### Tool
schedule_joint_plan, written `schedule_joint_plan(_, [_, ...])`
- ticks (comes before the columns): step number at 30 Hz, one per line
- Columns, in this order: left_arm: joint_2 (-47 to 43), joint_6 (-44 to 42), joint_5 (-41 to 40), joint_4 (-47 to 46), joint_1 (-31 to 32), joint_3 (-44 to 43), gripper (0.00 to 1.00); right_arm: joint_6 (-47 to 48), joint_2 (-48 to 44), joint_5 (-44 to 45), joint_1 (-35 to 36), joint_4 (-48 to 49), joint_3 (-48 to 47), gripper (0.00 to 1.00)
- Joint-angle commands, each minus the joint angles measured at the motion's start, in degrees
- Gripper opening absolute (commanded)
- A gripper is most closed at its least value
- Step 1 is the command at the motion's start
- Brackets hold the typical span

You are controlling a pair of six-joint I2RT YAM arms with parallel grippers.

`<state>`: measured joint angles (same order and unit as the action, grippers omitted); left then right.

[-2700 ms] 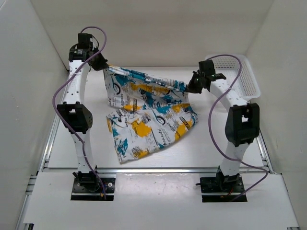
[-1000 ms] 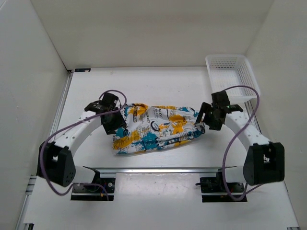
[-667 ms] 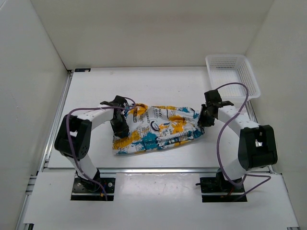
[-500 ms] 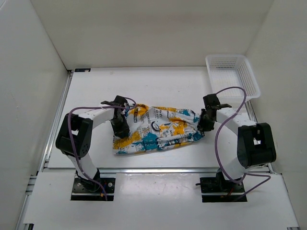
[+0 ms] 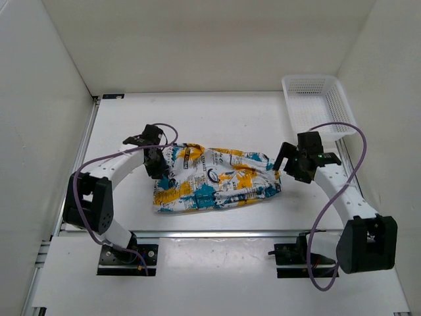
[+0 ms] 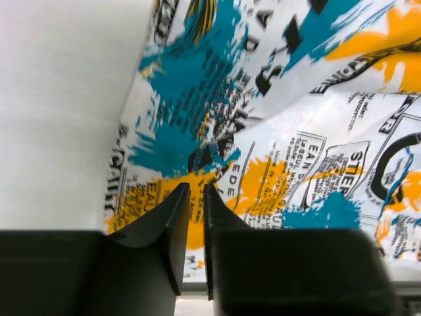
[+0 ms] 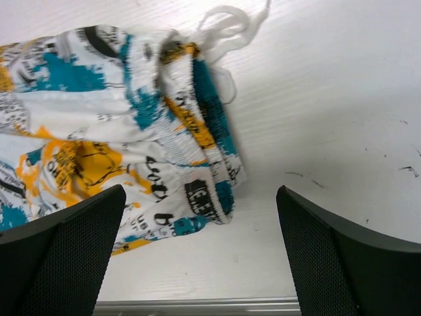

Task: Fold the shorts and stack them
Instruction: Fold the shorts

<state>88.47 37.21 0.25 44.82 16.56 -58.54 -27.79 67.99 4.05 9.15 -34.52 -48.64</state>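
Remote desk, top cam: the shorts [image 5: 214, 181] lie flat on the table [image 5: 217, 118], folded into a long band near the front edge, between the two arms. Abt 3 s ago both arms held them up in the air by the top edge; now the cloth is down and doubled over. The left gripper [image 6: 195, 187] sits at the band's left end, jaws drawn nearly together with nothing between them that I can see. The right gripper [image 5: 287, 164] has backed off to just beside the waistband end, jaws spread wide & empty. The white drawstring [image 7: 227, 26] trails loose on the table there. My read: first fold done and let go; a second fold across the band probably comes next, then stacking. The mesh basket [image 5: 342, 112] stands well apart at the far right corner.

Writing: the print carries newspaper-style text; left wrist cam shows block letters approx "STE…" and "EDE", only fragments. No brand or label I can read.
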Motion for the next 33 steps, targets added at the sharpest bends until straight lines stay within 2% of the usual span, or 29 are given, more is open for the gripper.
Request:
schedule_joint_plan(1, [1.2, -1.8, -0.7, 0.2, -1.9, -2.7, 0.24, 4.1, 4.5, -6.0, -2.4, 0.4, 1.0, 1.00])
schedule_joint_plan(3, [2.6, -1.8, -2.7, 0.2, -4.6, -2.7, 0.12, 4.8, 8.1, -8.2, -2.4, 0.9, 1.0, 0.98])
schedule_joint_plan(4, [4.1, -2.3, -2.7, 0.2, -5.8, -2.7, 0.10, 5.5, 9.2, -9.1, -2.4, 1.5, 1.0, 0.96])
schedule_joint_plan(7, [6.0, -2.8, -0.6, -0.4, -9.5, -2.2, 0.10, 4.4, 11.2, -12.0, -2.4, 4.5, 1.6, 0.95])
schedule_joint_plan(9, [6.7, -2.2, 0.0, -0.4, -10.3, -2.2, 0.10, 2.7, 11.8, -13.2, -2.4, 6.2, 2.2, 0.89])
schedule_joint_plan(10, [7.9, -1.5, 0.0, -1.0, -10.9, -2.2, 0.14, 2.2, 13.5, -13.2, -2.4, 7.6, 2.8, 0.87])
schedule_joint_plan(12, [9.7, -1.5, 1.9, -1.0, -11.5, -2.8, 0.15, 1.6, 15.1, -13.8, -2.4, 8.7, 2.8, 0.82])
schedule_joint_plan(15, [13.5, -1.5, 4.5, -2.4, -12.2, -3.3, 0.17, 0.9, 18.1, -11.4, -2.4, 8.7, 2.8, 0.66])
schedule_joint_plan(16, [14.1, -1.0, 4.5, -2.4, -12.2, -3.3, 0.17, 0.9, 18.8, -11.3, -2.4, 9.2, 2.8, 0.56])
schedule_joint_plan(18, [14.1, -1.0, 5.0, -2.4, -12.2, -3.3, 0.17, 0.9, 19.4, -10.8, -2.4, 9.7, 2.8, 0.45])
schedule_joint_plan(19, [14.1, -1.0, 5.5, -2.4, -12.2, -3.3, 0.17, 0.9, 19.4, -10.8, -2.4, 9.7, 2.2, 0.29])
schedule_joint_plan(23, [13.6, 0.1, 5.5, -2.9, -11.1, -2.8, 0.11, 0.4, 17.9, -7.4, -2.4, 7.3, 1.0, 0.02])
schedule_joint_plan(30, [13.0, 3.7, 6.1, -2.9, -3.7, -2.3, 0.11, 1.6, 9.6, 0.9, -2.4, -0.4, -4.9, 0.00])
schedule_joint_plan(33, [12.5, 5.1, 6.1, -2.9, -0.4, -2.3, 0.11, 2.9, 6.8, 2.3, 0.5, -3.6, -9.3, 0.00])
